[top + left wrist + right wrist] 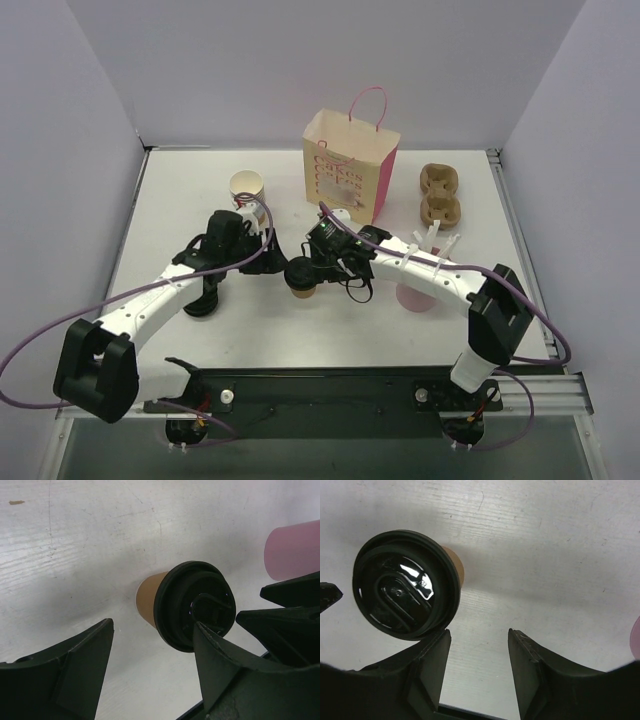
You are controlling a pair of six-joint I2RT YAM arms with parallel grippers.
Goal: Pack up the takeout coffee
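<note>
The takeout coffee [301, 277], a small tan cup with a black lid, stands on the table between my two grippers. My left gripper [274, 265] is open just left of it. In the left wrist view the cup [192, 605] lies ahead of the gripper [152, 630], partly behind the right finger [225, 665]. My right gripper [323, 267] is open and empty just right of the cup. In the right wrist view the lid [405, 585] sits outside and left of the gripper [477, 637]. The paper bag [350, 165] stands open at the back.
A stack of lidless paper cups [247, 190] stands left of the bag. A cardboard cup carrier [440, 195] lies at the back right. A pink cup with white straws [415, 290] stands under the right arm and shows in the left wrist view [295, 550].
</note>
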